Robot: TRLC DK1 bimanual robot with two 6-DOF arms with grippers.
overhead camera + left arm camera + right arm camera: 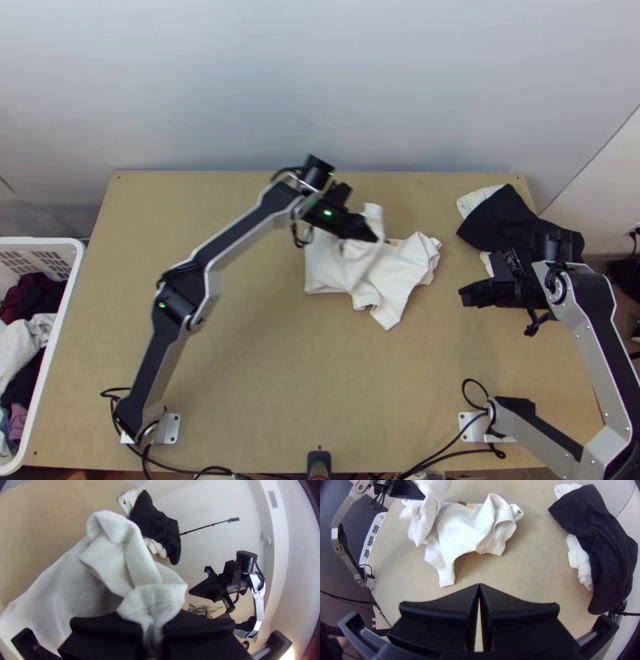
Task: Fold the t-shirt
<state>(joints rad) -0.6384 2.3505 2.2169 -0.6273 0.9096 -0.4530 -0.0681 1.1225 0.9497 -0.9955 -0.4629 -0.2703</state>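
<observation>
White t-shirt (322, 268) bunched on table (264, 376), part raised, clamped in L gripper (373, 234). R gripper (479, 586) held apart from it, tips together. Prob. spreading step; next, R gripper to be opened, free edge taken, cloth flattened b4 folding.

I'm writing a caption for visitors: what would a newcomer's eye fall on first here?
First, the bunched white t-shirt past the table's middle, part of it raised by the left gripper. Then the dark cloth lying over white cloth near the far right corner, and the white basket of clothes beside the left edge.
</observation>
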